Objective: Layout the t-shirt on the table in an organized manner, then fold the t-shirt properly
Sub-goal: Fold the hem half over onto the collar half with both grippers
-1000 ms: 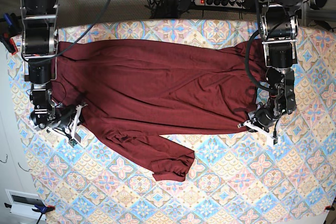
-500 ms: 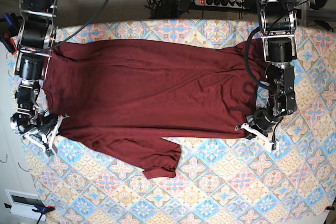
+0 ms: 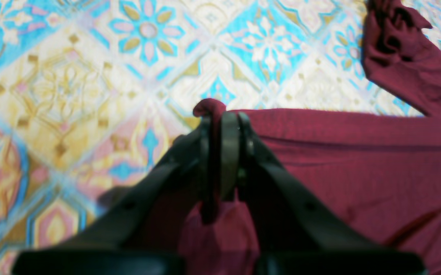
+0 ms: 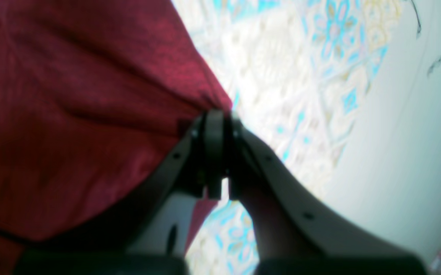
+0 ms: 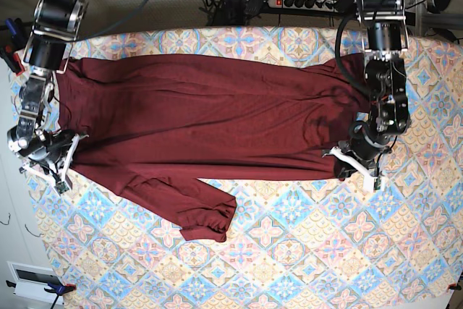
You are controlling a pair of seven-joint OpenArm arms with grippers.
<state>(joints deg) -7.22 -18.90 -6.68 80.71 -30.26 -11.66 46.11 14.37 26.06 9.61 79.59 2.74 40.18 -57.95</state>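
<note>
Shirt (image 5: 210,117) lay stretched across the upper half of the base view, its long axis running left to right over the table (image 5: 325,251). One long sleeve trailed down from the body toward lower centre, ending in a bunched cuff. The right gripper (image 5: 64,155) sat at the shirt's left edge, the left gripper (image 5: 340,161) at its lower right corner; both arms reached down from the top corners of the frame. A power strip (image 5: 307,1) and cables lay beyond the table's far edge.

In the left wrist view, the left gripper (image 3: 220,122) had its jaws clamped together on a fold of shirt (image 3: 358,164) at frame centre, a small curl of cloth poking out above the tips. The fabric spread away to the right; the sleeve end sat crumpled at upper right. Table (image 3: 90,76) filled the left.

In the right wrist view, the right gripper (image 4: 216,118) pinched the shirt's (image 4: 71,114) edge, jaws closed tight. Cloth filled the left side, blurred table (image 4: 289,76) the right.
</note>
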